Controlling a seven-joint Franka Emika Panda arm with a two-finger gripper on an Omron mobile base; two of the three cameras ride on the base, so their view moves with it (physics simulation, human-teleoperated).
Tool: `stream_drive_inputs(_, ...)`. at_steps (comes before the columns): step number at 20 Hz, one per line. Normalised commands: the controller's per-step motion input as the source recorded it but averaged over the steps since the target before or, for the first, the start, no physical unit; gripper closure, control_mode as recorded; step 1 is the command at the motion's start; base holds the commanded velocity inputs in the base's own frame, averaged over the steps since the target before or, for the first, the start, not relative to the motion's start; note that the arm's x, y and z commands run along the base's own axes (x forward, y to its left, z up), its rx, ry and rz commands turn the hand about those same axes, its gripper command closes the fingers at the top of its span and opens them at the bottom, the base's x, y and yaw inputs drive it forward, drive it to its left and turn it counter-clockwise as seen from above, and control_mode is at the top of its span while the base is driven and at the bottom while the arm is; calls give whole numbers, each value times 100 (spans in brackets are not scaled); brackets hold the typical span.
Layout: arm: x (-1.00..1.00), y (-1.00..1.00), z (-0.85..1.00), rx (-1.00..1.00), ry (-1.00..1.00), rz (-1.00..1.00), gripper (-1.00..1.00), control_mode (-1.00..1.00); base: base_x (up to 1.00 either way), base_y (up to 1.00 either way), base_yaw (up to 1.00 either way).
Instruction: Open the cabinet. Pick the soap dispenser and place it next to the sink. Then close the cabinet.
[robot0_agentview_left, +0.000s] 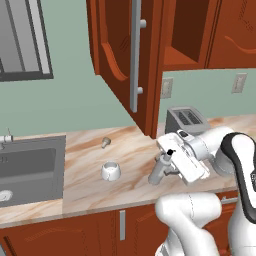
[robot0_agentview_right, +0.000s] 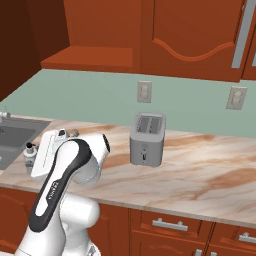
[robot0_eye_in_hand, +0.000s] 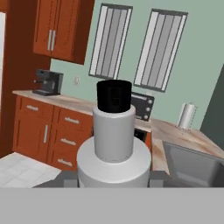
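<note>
The cabinet door (robot0_agentview_left: 117, 47) stands swung wide open, its long silver bar handle (robot0_agentview_left: 135, 55) facing me, and a shelf (robot0_agentview_left: 181, 59) shows inside. My gripper (robot0_agentview_left: 164, 167) is shut on the soap dispenser (robot0_agentview_left: 158, 171), a slim grey bottle with a black pump top, low over the marble counter (robot0_agentview_left: 90, 187) to the right of the sink (robot0_agentview_left: 30, 172). The hand view has the soap dispenser (robot0_eye_in_hand: 113, 140) close up between the fingertips (robot0_eye_in_hand: 69, 180), with the sink (robot0_eye_in_hand: 192, 168) at the lower right. From the right base view the soap dispenser (robot0_agentview_right: 30, 156) peeks out beside the hand, near the sink (robot0_agentview_right: 15, 134).
A squat white cup (robot0_agentview_left: 110, 171) sits on the counter between sink and bottle. A small knob-like object (robot0_agentview_left: 105, 142) lies farther back. The grey toaster (robot0_agentview_left: 186, 120) stands against the wall behind the hand. The open door overhangs the counter's middle.
</note>
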Motion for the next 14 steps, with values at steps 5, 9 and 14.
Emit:
stream_drive_inputs(5,15,23,-16,10,0,-8,100,-100,0,0,0)
stream_drive_inputs(9,8,29,-19,1,0,-6,100,-100,0,0,0)
stream_drive_inputs(14,1,34,-23,2,0,-6,100,-100,0,0,0)
